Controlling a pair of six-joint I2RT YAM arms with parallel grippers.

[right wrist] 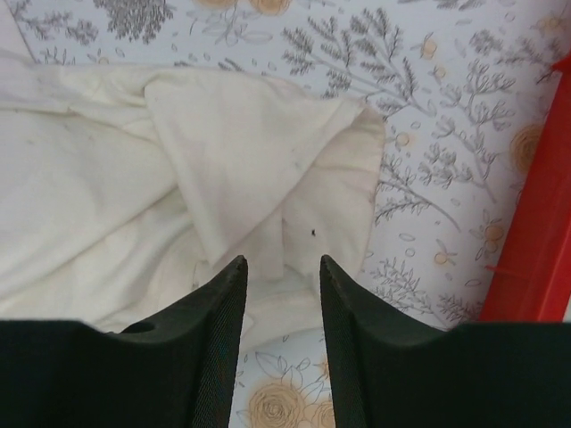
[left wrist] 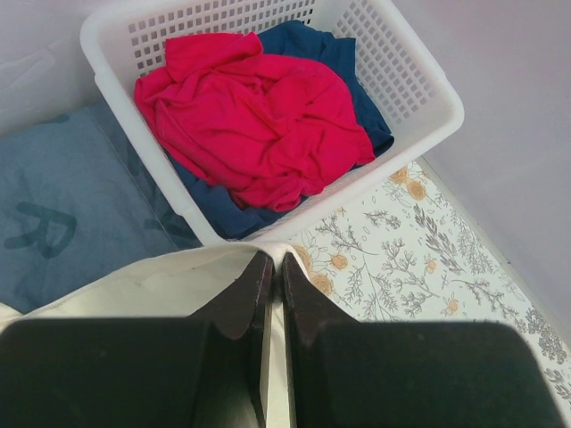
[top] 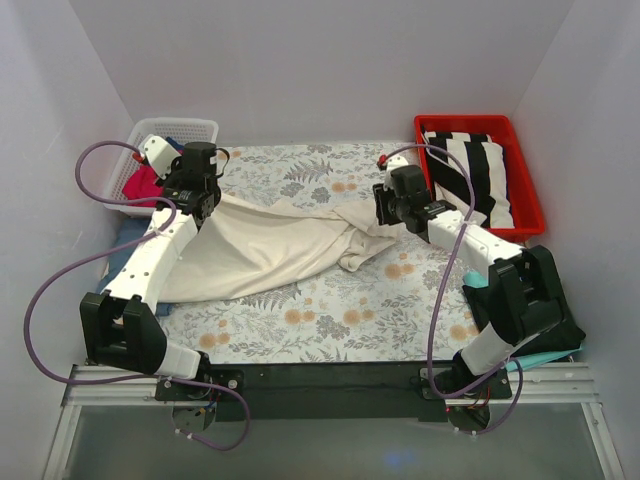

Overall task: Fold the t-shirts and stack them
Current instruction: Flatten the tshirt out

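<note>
A large cream t-shirt (top: 280, 250) lies crumpled across the floral table cover, reaching from left to right. My left gripper (left wrist: 275, 259) is shut on its cream edge (left wrist: 134, 285) near the white basket. Over the shirt's bunched right end (right wrist: 259, 152) my right gripper (right wrist: 281, 263) stands open, with nothing between its fingers. From above, the left gripper (top: 205, 212) and the right gripper (top: 383, 215) sit at opposite ends of the shirt. A red t-shirt (left wrist: 250, 116) lies on a navy one (left wrist: 330, 53) in the basket.
The white basket (left wrist: 428, 89) stands at the back left corner. A blue printed cloth (left wrist: 53, 205) lies beside it. A red bin (top: 525, 180) at the back right holds black-and-white striped cloth (top: 470, 165). Teal cloth (top: 478, 288) shows under the right arm.
</note>
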